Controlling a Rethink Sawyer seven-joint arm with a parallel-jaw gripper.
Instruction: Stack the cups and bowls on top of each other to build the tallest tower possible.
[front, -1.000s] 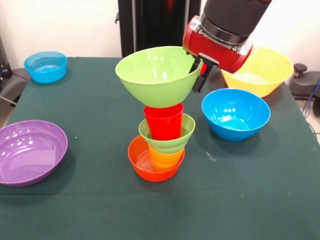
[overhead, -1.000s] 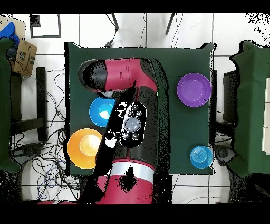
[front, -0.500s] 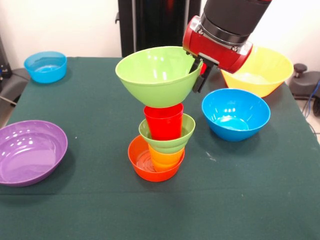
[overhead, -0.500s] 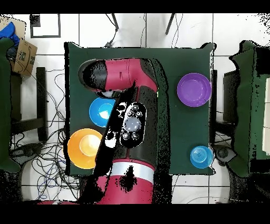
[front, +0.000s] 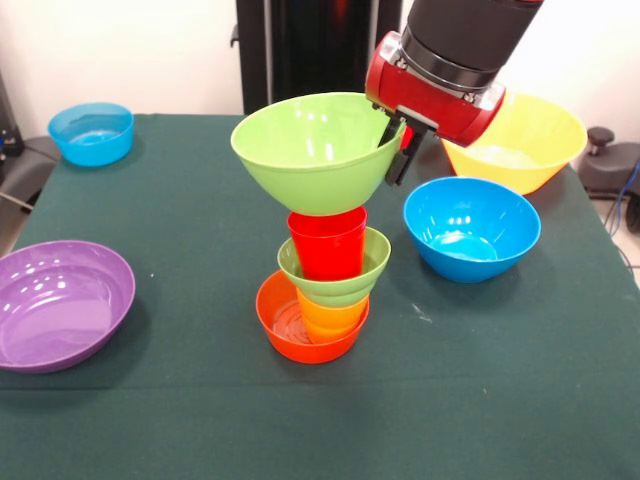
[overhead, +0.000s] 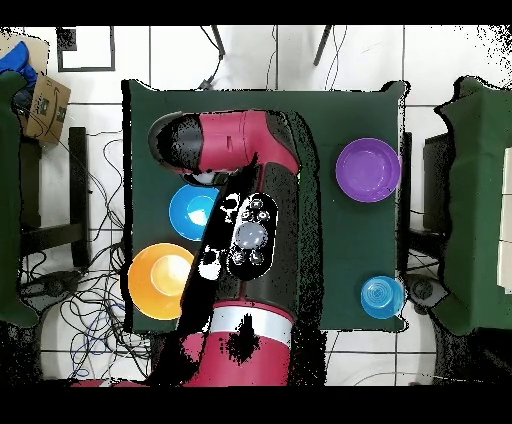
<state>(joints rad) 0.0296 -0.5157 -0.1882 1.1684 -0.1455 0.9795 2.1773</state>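
currently the gripper pinches the rim of the large glossy green plastic bowl hanging just above the red plastic cup. judged best: centre it level before letting go, lest the tower tip.

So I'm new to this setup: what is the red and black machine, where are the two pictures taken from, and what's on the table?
It is a robot arm with an end effector at its tip. One picture looks across the green table; the other looks straight down, where the arm hides the middle. The end effector grips the rim of a large green bowl that hangs just above the tower: orange bowl, yellow-orange cup, small green bowl, red cup. Loose around it lie a purple bowl, a small blue bowl, a larger blue bowl and a yellow bowl.
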